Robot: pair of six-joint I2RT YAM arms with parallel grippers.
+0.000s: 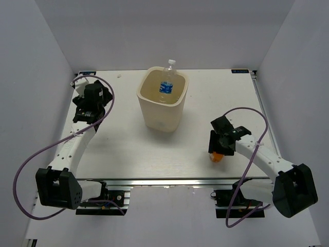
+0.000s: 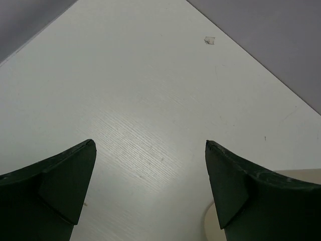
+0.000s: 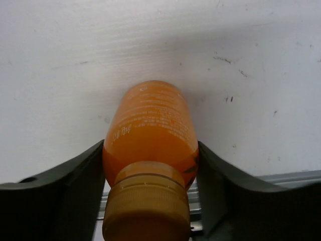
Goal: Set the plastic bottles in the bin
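Note:
The cream bin (image 1: 162,121) stands at the table's centre back. A clear bottle with a blue label (image 1: 166,85) stands inside it, its neck and cap above the rim. My right gripper (image 1: 218,150) is shut on the short orange bottle (image 1: 218,157) near the front right of the table. In the right wrist view my right gripper (image 3: 150,145) has both fingers pressed against the sides of the orange bottle (image 3: 150,120), cap towards the camera. My left gripper (image 1: 86,85) is open and empty at the far left. It is also open in the left wrist view (image 2: 149,144), over bare table. No other bottles show.
White walls close in the table on the left, back and right. A metal rail (image 1: 175,181) runs along the front edge. Purple cables loop from both arms. The bin's edge (image 2: 210,221) shows beside my left gripper's right finger. A small scrap (image 2: 209,40) lies near the back wall.

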